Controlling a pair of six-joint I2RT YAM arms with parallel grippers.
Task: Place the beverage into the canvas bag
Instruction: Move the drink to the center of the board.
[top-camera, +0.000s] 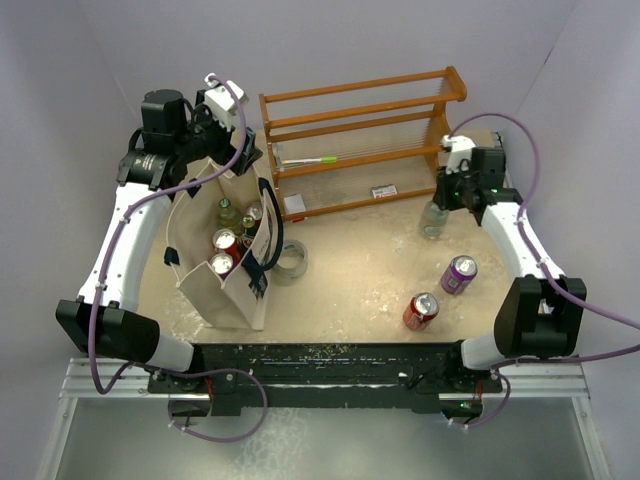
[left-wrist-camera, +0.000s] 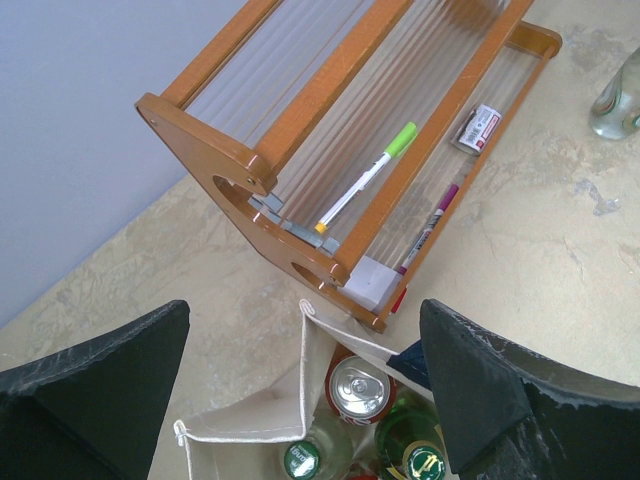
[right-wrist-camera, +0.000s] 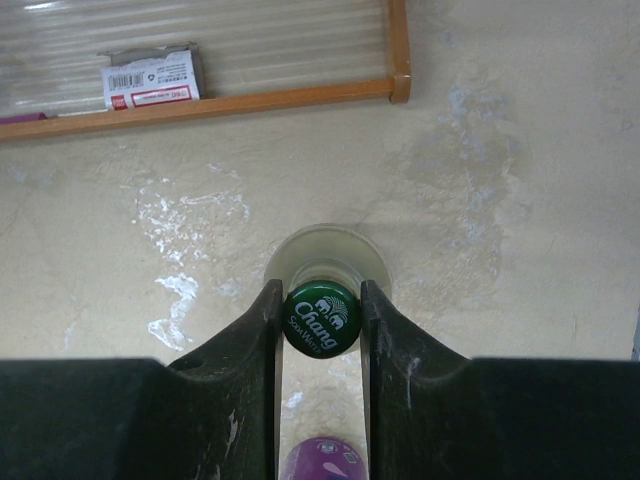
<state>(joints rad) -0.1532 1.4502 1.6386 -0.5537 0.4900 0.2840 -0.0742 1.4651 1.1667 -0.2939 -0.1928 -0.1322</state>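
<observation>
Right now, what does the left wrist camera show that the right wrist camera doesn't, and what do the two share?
Only the left wrist: the canvas bag open below the open left gripper, with a red can and green-capped bottles inside, plus a green-capped marker on the rack. Only the right wrist: the right gripper closed against the green cap of the clear bottle, and a purple can at the frame's bottom. Both: the wooden rack and the small barcoded box.
</observation>
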